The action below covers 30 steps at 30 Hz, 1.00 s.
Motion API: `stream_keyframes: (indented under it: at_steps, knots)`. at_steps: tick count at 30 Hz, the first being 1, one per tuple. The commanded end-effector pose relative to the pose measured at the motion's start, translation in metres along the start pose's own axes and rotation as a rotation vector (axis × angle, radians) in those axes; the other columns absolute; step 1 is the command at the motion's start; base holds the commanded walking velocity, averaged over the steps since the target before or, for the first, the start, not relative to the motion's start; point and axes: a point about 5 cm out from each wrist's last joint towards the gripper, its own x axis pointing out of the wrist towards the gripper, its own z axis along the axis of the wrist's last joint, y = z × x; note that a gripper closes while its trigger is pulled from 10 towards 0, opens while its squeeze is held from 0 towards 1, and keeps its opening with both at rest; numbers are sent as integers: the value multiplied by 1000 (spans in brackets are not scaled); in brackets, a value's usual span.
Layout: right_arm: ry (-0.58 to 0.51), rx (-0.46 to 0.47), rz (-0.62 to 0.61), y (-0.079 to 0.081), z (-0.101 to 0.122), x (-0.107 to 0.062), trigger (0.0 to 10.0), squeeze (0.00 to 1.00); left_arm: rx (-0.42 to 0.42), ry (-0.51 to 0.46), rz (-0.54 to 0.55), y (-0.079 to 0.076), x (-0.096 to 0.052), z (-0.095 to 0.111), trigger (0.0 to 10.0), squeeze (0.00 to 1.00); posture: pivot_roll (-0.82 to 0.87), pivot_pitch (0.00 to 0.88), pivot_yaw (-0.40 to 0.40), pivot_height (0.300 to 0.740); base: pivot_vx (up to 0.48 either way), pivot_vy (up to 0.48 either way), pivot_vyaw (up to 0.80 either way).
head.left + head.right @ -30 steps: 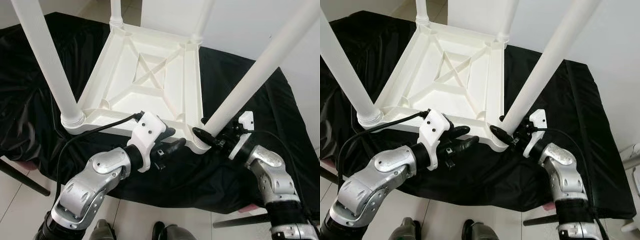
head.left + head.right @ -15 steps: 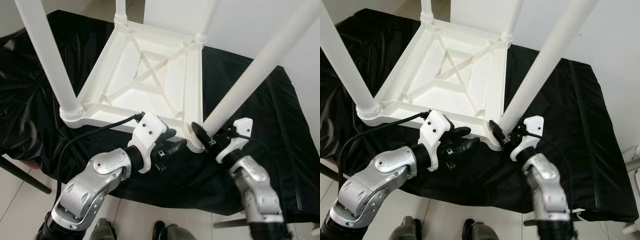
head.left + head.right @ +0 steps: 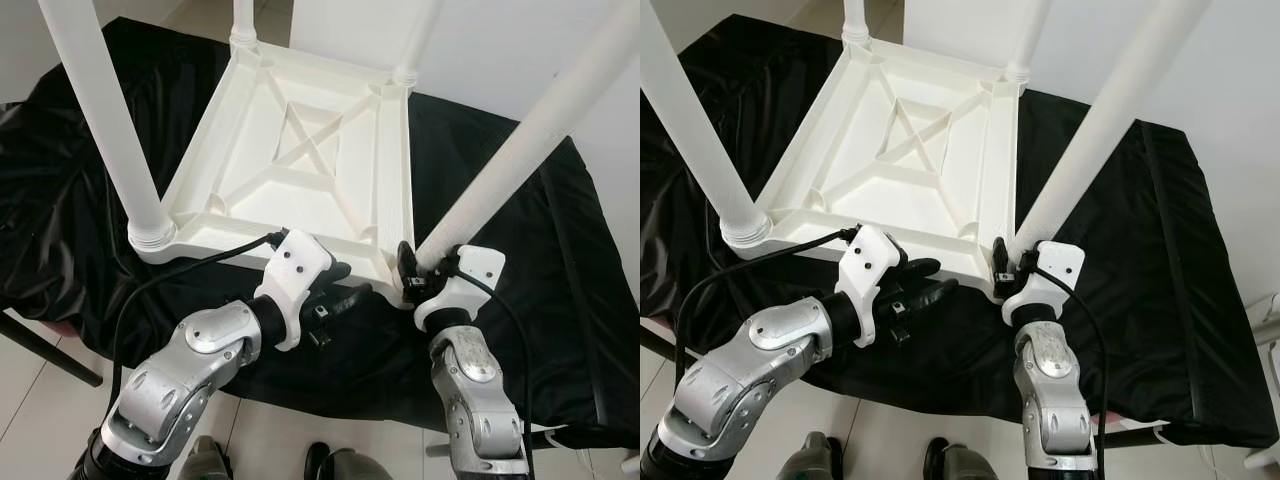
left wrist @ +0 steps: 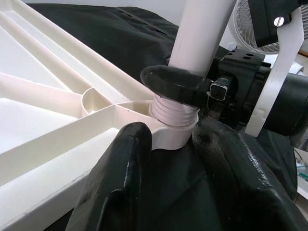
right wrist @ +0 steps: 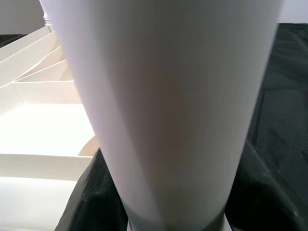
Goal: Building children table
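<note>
Left eye view: a white tabletop (image 3: 300, 160) lies upside down on a black cloth (image 3: 60, 200) over the worktop, all four legs standing up from its corners.
Near-right leg (image 3: 520, 150): seated in the corner socket (image 4: 171, 132) closest to the robot's right; its threaded end shows just above the socket in the left wrist view.
Right gripper (image 3: 410, 272): fingers clamped round the base of that leg, one black finger (image 4: 175, 85) wrapped across the tube just above the thread.
Left gripper (image 3: 335, 298): at the tabletop's near edge beside the same corner, fingers (image 4: 118, 178) apart with the socket between them; whether they actually press on the plastic I cannot tell from this angle.
Other legs: near-left leg (image 3: 105, 120) upright in its socket; the two far ones are cut off at the frame's top.
Step in hand: probably screwing the last leg home, right arm turning, left arm steadying the corner.
Next move: likely a regrip on the leg and another twist until the thread disappears into the socket, keeping the leg upright so it does not cross-thread.
</note>
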Motion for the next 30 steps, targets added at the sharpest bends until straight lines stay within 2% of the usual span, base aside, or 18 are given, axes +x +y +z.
stream_keyframes:
  at_steps: [1,4,5,7,8,11,13,16,18,19,20,21,22,24,28,30]
  knots:
    - [70,-22,-29,-5,-11,-4,10000,0,5,-5,-15,-5,1,2,10000,0,89,191,-135,740,0,0,0]
    - [65,-7,17,-3,-11,-2,10000,0,6,-5,-15,-5,2,2,10000,0,85,184,-139,740,0,0,0]
    - [63,-2,25,-5,-11,-2,10000,592,5,-5,-13,-5,2,2,10000,0,87,180,-142,740,0,0,0]
    - [63,0,29,-6,-11,-2,10000,592,4,-6,-13,-5,3,2,10000,0,87,180,-142,740,0,0,0]
    - [57,2,56,-8,-10,-1,10000,1000,3,-7,-11,-5,2,2,10000,0,89,177,-147,740,0,0,0]
    - [64,17,107,-9,-10,0,10000,1000,2,-7,-9,-6,2,1,10000,0,89,177,-147,740,0,0,0]
    - [59,37,215,-14,-8,2,10000,1000,1,-7,-6,-6,2,1,10000,0,90,174,-150,740,0,0,0]
    - [55,32,276,-21,-5,5,10000,1000,0,-8,-5,-6,2,1,10000,0,90,170,-150,740,0,0,0]
    - [53,10,397,-31,1,11,10000,1000,2,-8,-4,-5,3,1,10000,0,88,170,-145,740,0,0,0]
    - [53,10,397,-31,1,11,10000,1000,2,-8,-4,-5,3,1,10000,0,88,170,-145,740,0,0,0]
    - [43,-5,459,-35,5,14,10000,1000,3,-8,-4,-5,2,1,10000,0,88,170,-145,740,0,0,0]
    - [35,-20,517,-38,9,17,10000,224,3,-8,-4,-4,2,1,10000,0,86,171,-142,740,0,0,0]
    - [33,-22,594,-39,11,18,10000,0,5,-7,-4,-4,2,1,10000,0,86,171,-142,740,0,0,0]
    - [32,-25,642,-39,13,18,10000,0,7,-6,-4,-4,2,1,10000,0,86,171,-142,740,0,0,0]
    - [88,-52,834,-39,7,25,10000,0,8,-9,1,-2,2,2,10000,0,96,170,-125,740,0,0,0]
    - [98,-57,860,-39,6,26,10000,0,9,-9,2,-1,2,2,10000,0,96,170,-125,740,0,0,0]
